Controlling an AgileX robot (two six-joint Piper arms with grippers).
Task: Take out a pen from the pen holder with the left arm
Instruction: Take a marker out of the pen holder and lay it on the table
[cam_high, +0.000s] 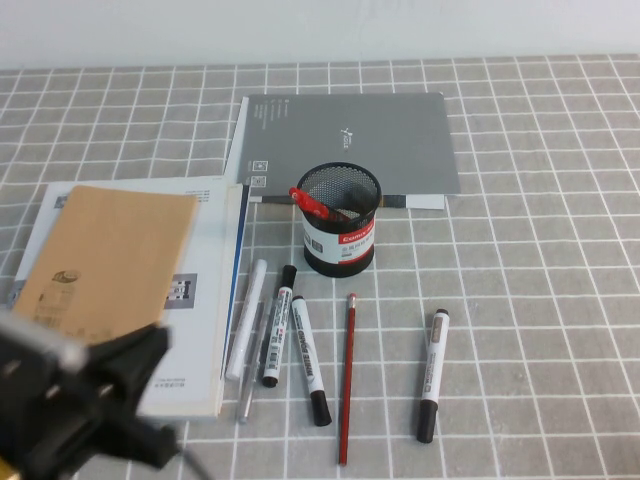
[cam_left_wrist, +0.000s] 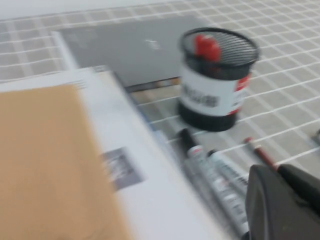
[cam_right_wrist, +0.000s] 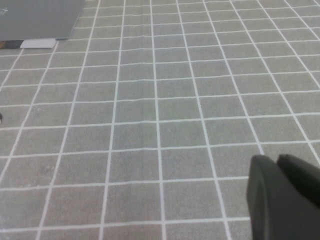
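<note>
Left gripper (cam_high: 130, 375) near-left above brown notebook (cam_high: 105, 255), jaws clenched, empty. Red pen (cam_high: 308, 202) leans from pen holder (cam_high: 340, 232), graspable. Right gripper (cam_right_wrist: 278, 162) clenched, parked right.

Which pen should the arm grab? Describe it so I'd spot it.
The left gripper hangs near-left, the right gripper over grey tiles; mid-table, before the grey booklet, stands a black mesh pen holder. The red pen pokes over its rim, unlike the red pencil lying flat.
</note>
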